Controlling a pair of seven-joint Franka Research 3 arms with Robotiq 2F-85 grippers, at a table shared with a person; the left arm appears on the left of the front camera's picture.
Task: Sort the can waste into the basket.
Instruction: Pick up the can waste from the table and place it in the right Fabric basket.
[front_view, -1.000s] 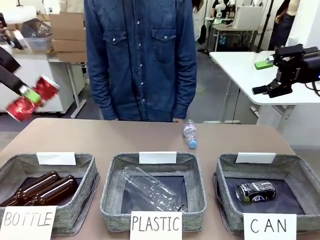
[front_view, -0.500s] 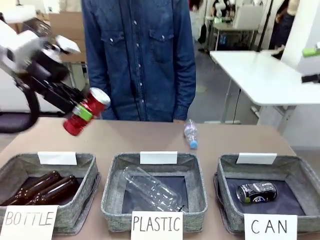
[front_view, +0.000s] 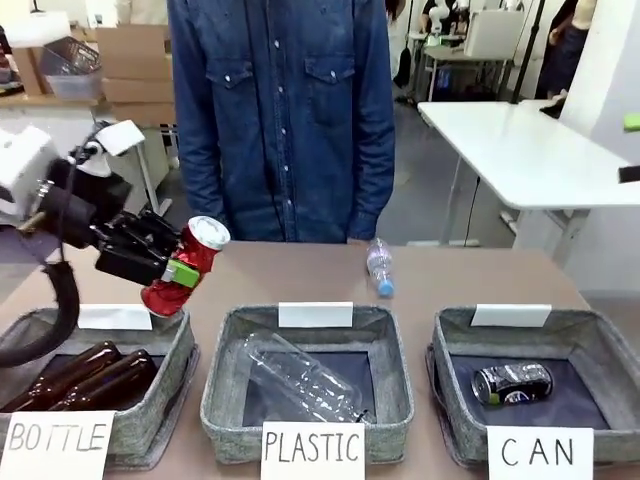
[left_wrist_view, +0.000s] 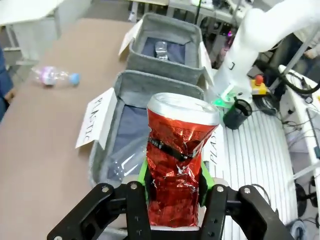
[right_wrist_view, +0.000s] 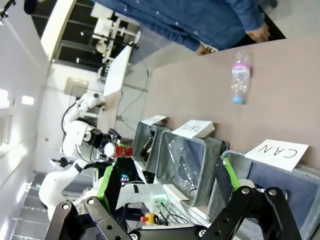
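**Kid 1:** What changed?
**Kid 2:** The left fingers (front_view: 180, 272) have come lower and nearer the middle. They are clamped on the red can (front_view: 199, 252), up in the air by the far right corner of the BOTTLE basket (front_view: 182, 350).
**Kid 1:** Which way does it point?
**Kid 2:** It is tilted, with its silver top up and to the right.
**Kid 1:** And the surface?
**Kid 2:** The brown surface (front_view: 480, 275) has 3 baskets. The black can (front_view: 512, 382) lies in the CAN basket (front_view: 602, 345). A person (front_view: 285, 120) stands behind it, near a white table (front_view: 520, 150). The right fingers (right_wrist_view: 224, 176) are apart and hold nothing.

White table (front_view: 510, 150) far right; grey floor (front_view: 425, 215) beneath. Cardboard boxes (front_view: 135, 65) stacked far left. Further desks (front_view: 450, 50) behind. Lighting bright, even.
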